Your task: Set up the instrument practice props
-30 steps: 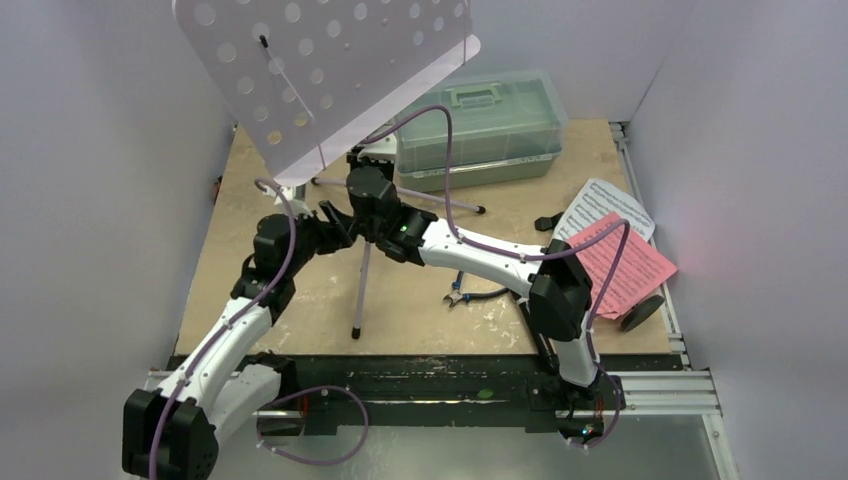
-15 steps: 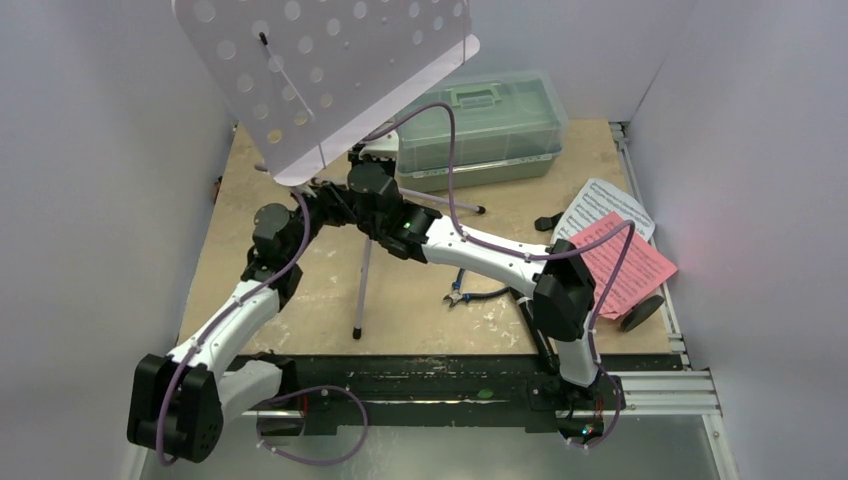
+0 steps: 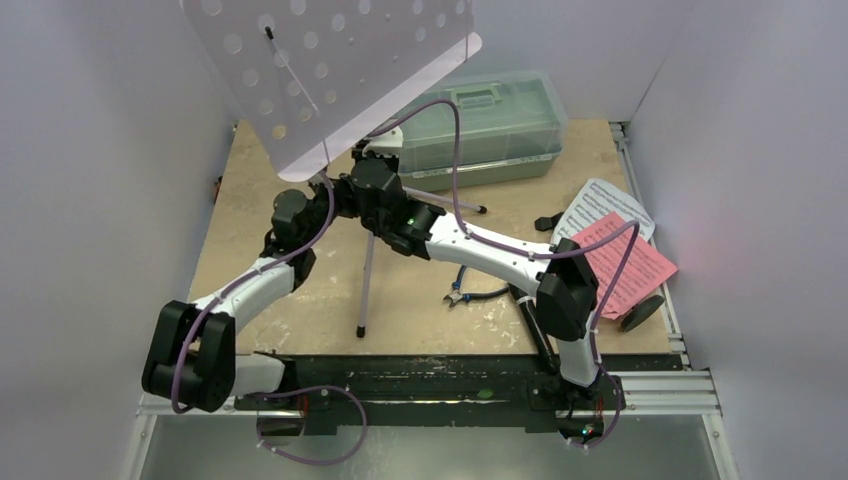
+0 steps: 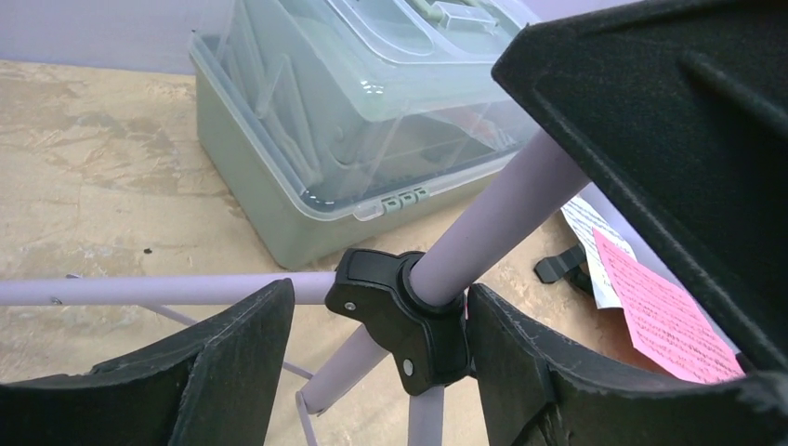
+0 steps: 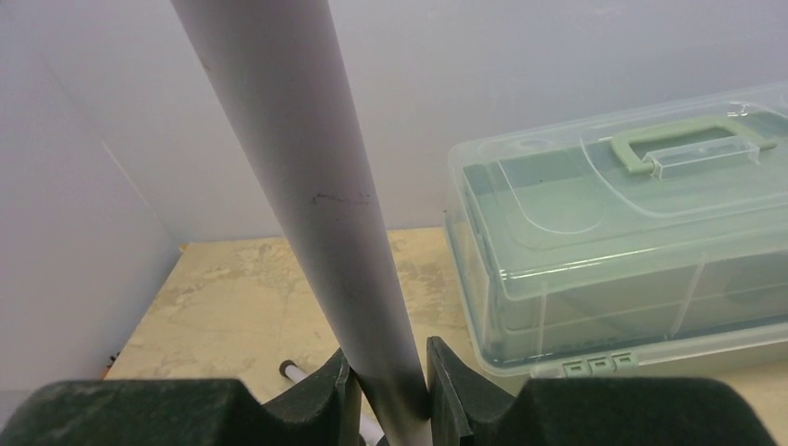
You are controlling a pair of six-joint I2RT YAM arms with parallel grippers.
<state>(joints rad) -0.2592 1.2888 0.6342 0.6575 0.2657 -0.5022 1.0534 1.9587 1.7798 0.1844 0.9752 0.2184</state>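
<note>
Pale lilac perforated music stand [image 3: 330,70] upright on its tripod, left of table [image 3: 232,200] centre, just in front of translucent green lidded toolbox [image 3: 490,125] at back edge. Right gripper [image 5: 386,390] clamped on its pole [image 5: 316,204]. Left gripper [image 4: 376,325] spread wide, straddling black leg hub [image 4: 409,316], not gripping

Robot lab cell; white walls [image 3: 90,150]; plywood tabletop [image 3: 410,312]

Nothing legible anywhere — just printed lines on the pink sheet [image 4: 667,318] and the white sheet [image 4: 584,230], off to the right of the left claw [image 4: 376,311] — too small and blurred to read.
</note>
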